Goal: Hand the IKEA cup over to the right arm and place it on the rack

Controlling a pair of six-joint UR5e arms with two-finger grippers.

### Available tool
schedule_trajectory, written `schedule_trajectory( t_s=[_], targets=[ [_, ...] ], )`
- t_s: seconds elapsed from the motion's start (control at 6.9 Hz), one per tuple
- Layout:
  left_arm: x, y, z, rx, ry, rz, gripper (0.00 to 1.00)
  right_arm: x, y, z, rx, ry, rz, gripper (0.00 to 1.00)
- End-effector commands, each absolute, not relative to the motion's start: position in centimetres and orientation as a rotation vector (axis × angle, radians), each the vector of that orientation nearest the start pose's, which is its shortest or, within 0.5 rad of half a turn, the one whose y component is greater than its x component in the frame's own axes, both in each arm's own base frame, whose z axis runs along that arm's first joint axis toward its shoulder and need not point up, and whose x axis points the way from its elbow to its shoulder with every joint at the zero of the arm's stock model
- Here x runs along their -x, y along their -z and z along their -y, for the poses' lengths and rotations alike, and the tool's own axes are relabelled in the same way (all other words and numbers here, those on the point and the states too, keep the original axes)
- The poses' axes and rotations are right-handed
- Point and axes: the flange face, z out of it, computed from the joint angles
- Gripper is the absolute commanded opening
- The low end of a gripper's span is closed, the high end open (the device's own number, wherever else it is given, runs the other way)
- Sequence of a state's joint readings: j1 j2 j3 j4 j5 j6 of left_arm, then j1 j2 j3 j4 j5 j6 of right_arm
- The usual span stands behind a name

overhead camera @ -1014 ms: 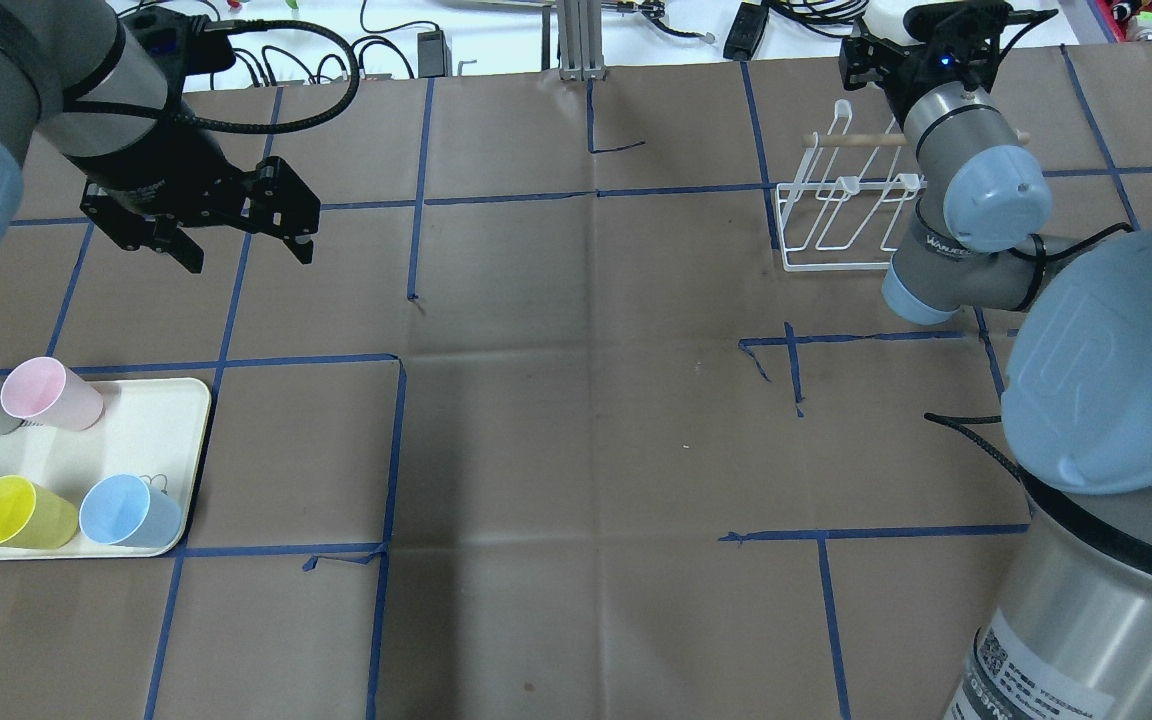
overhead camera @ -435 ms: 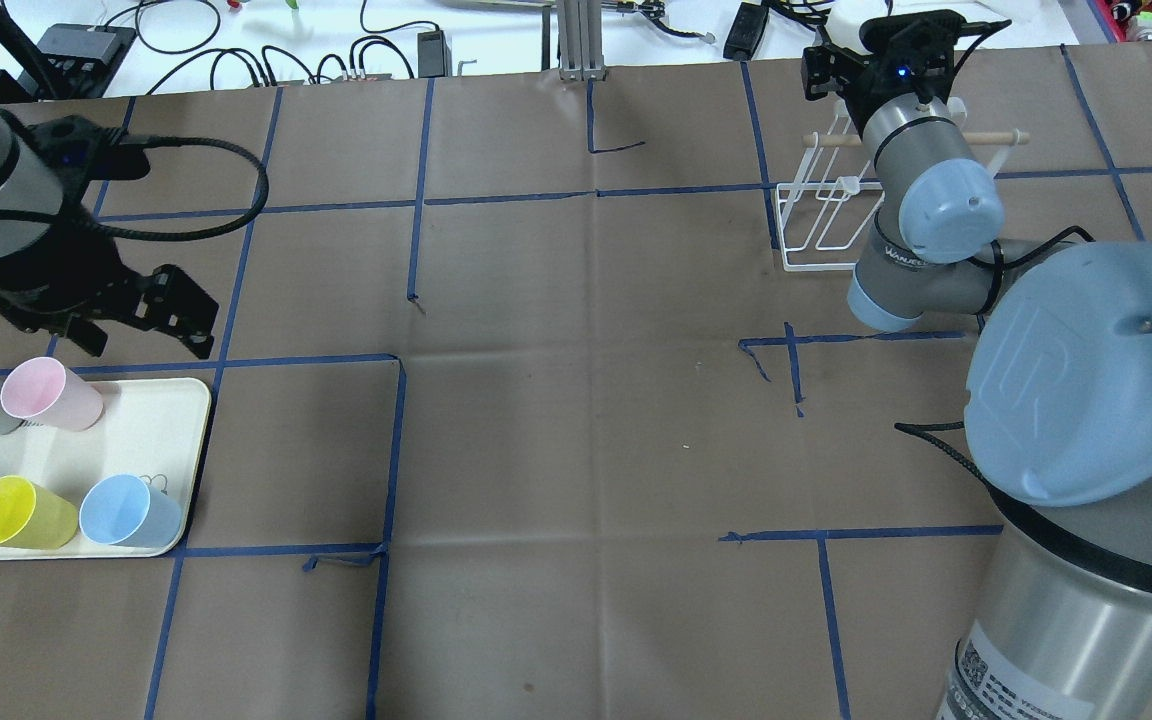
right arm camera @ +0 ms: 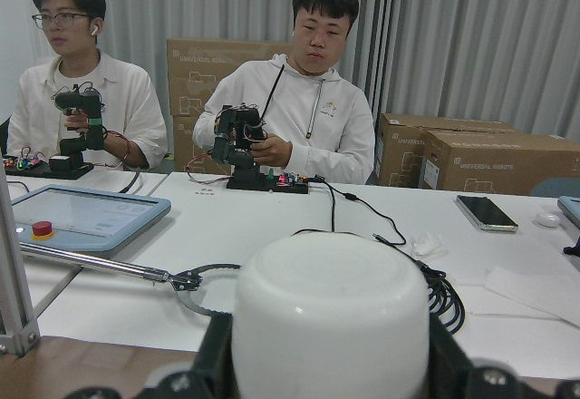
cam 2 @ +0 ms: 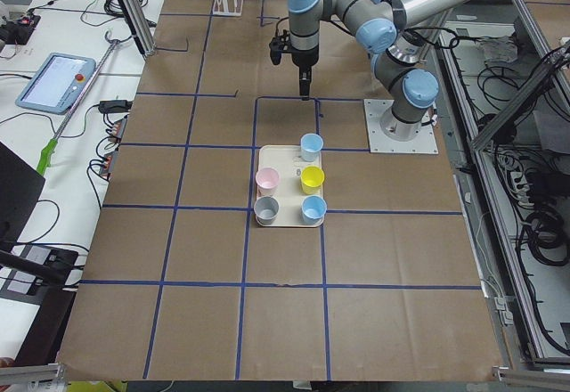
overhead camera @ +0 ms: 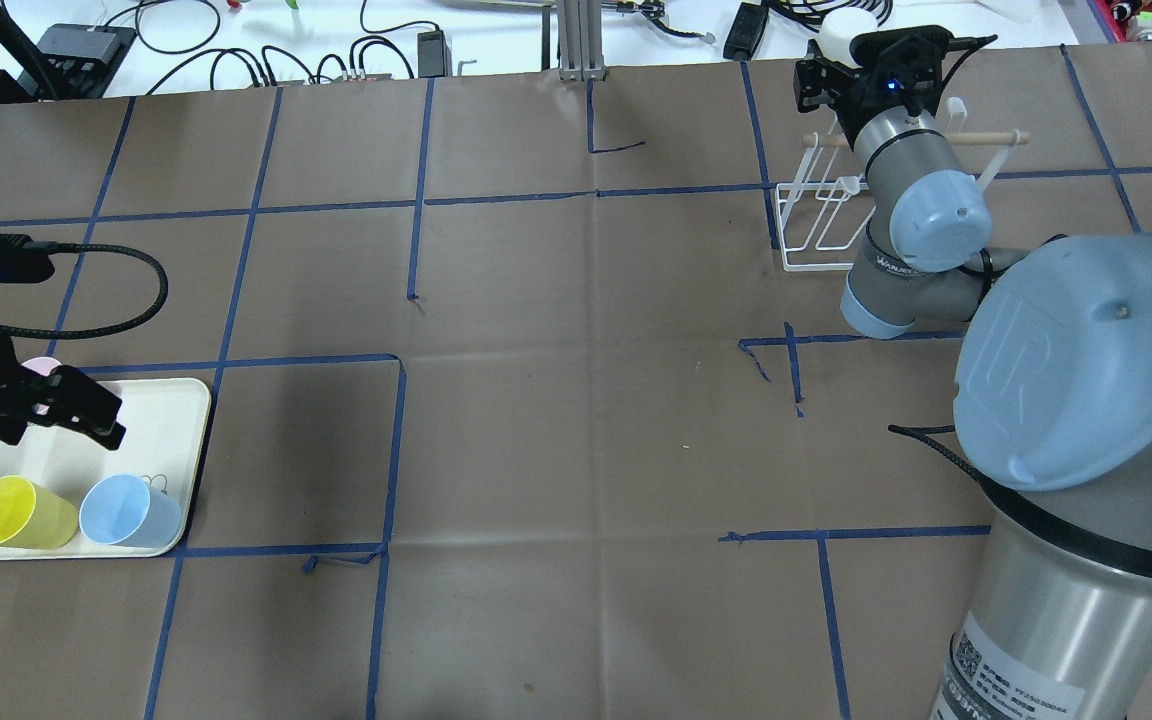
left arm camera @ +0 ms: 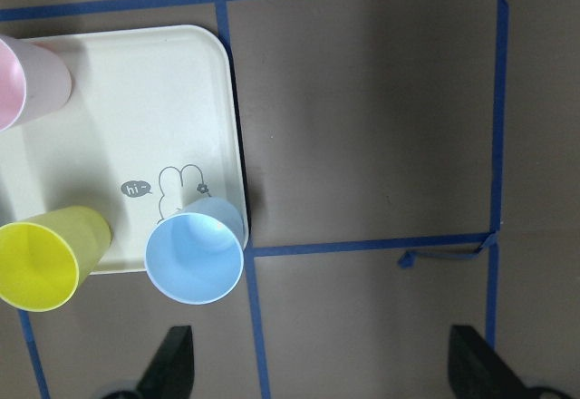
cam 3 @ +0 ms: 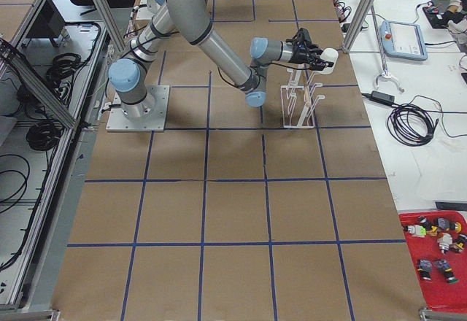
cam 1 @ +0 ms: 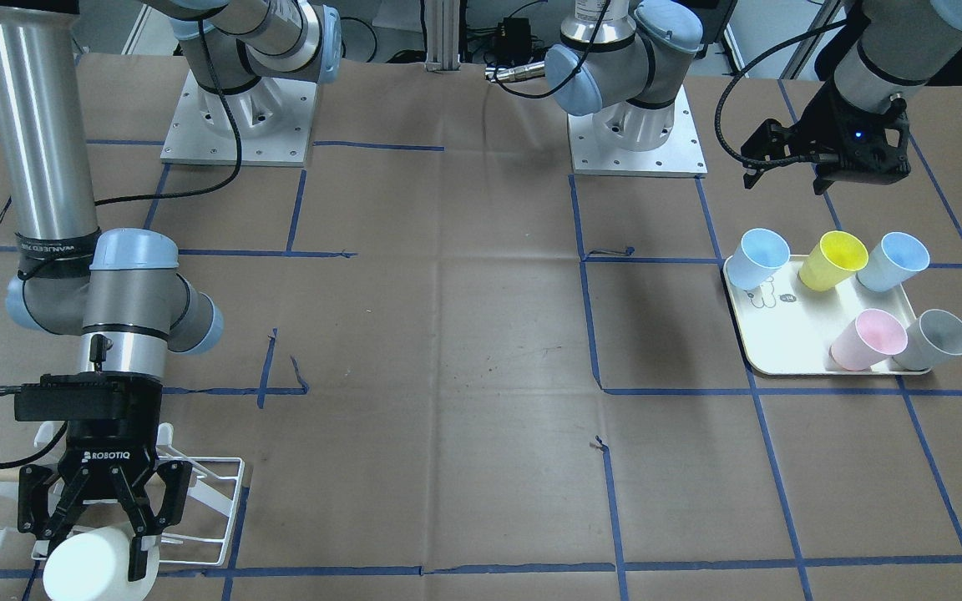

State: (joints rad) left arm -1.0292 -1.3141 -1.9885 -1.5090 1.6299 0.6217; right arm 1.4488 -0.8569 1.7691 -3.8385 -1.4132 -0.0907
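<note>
Two shifts: the left gripper, fingers apart and empty, has swung well away from the low white wire rack. The right gripper, fingers clamped on the white plastic cup, has edged along just above that rack. Handover looks done; hanging remains.

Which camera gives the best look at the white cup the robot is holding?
The front-facing view: the white cup sits between the fingers of the right gripper. The right wrist view shows it huge but cropped; the right side view, tiny.
</note>
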Motion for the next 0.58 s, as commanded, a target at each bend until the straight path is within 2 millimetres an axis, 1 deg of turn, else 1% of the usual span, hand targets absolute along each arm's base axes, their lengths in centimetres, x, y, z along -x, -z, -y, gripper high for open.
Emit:
schedule_trajectory(
  t_s=[0.0, 0.14, 0.29, 0.43],
  targets=[
    [-10.4, -38.6, 37.0, -0.129, -0.207, -3.168, 0.99, -6.9, -24.1, 64.9, 0.114, 1.962, -2.469, 0.48],
    [-10.7, -36.7, 37.6, -0.110, -0.227, -3.185, 0.99, -6.9, -24.2, 64.7, 0.114, 1.960, -2.470, 0.49],
    [-10.8, -34.5, 37.9, -0.081, -0.164, -3.173, 0.99, -6.9, -24.1, 64.5, 0.113, 1.952, -2.475, 0.51],
    [-10.3, -32.1, 37.7, 0.018, -0.147, -3.196, 0.99, -6.9, -24.0, 64.4, 0.113, 1.951, -2.479, 0.55]
  ],
)
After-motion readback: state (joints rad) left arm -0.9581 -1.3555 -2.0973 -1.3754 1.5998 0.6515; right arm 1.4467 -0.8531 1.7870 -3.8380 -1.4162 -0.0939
